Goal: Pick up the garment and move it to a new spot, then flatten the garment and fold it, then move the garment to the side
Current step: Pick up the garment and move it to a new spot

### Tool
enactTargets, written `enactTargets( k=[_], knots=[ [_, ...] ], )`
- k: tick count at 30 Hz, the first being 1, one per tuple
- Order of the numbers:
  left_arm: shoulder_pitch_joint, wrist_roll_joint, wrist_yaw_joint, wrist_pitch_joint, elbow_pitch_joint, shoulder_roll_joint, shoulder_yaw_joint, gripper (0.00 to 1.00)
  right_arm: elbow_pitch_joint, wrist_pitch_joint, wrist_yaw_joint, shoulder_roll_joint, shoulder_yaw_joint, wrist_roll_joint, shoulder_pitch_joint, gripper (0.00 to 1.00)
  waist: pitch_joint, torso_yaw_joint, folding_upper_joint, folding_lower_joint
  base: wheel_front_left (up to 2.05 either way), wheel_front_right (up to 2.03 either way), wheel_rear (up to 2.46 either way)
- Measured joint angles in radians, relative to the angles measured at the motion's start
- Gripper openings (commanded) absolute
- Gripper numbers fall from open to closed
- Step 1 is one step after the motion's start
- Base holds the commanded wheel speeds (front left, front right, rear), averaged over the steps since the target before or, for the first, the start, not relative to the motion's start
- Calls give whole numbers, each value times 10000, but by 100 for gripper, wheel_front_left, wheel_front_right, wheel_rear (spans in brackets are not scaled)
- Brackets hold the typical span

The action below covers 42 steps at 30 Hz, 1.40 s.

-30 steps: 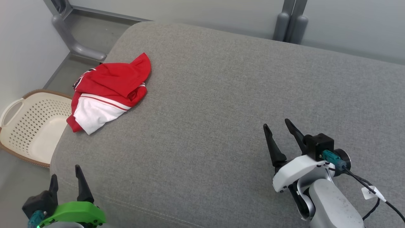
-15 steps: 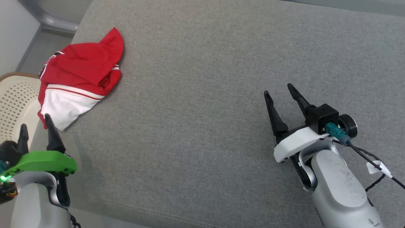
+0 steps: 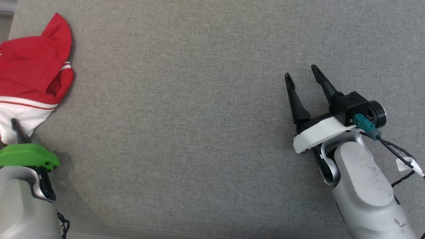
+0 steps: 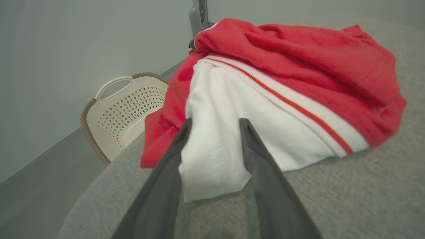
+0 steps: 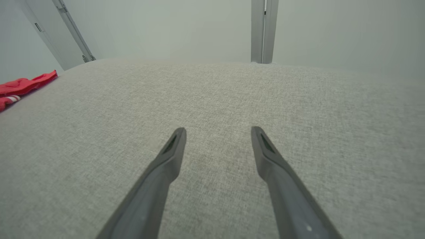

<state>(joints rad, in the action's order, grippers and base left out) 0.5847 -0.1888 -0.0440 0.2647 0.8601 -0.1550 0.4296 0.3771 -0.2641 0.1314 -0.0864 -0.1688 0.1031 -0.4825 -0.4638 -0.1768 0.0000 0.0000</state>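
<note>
Since the garment (image 3: 31, 71) lies bunched at the frame's left edge, your left gripper (image 4: 214, 124) is nearer: its jaws stand apart, straddling the white corner (image 4: 212, 159) just ahead. The right gripper (image 3: 300, 70), spread wide, sits well apart at right.

My left gripper (image 4: 215, 121): fingers apart, tips either side of the white corner of the red & white jersey (image 4: 298, 63), bunched up on the grey cushion (image 4: 365, 199). Can't tell if tips touch cloth. Cream laundry basket (image 4: 113, 109) past cushion edge, view's left.
</note>
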Motion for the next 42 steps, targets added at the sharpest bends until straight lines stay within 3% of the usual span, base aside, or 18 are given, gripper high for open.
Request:
enactTargets(
  k=[12,21,29,38,42],
  knots=[
    [-199,876,-499,-8,-1889,203,-291,0,123,0,0,295,282,268,278,100,655,357,0,0,0,0,0],
    [-189,1369,-782,-6,-2867,698,-1818,0,163,0,0,359,240,807,645,100,1378,1037,0,0,0,0,0],
    [-232,920,-834,-6,-3095,1028,-3946,0,163,0,0,357,286,1143,1019,100,1810,2105,0,0,0,0,0],
    [-348,-972,-828,-6,-3271,1055,-7221,0,167,0,0,357,178,1478,1239,100,2097,3304,1,0,0,0,0],
    [-607,-1824,-581,-6,-3607,1072,-8815,0,163,0,0,359,121,1588,1324,100,2212,3742,0,0,0,0,0]
  ],
)
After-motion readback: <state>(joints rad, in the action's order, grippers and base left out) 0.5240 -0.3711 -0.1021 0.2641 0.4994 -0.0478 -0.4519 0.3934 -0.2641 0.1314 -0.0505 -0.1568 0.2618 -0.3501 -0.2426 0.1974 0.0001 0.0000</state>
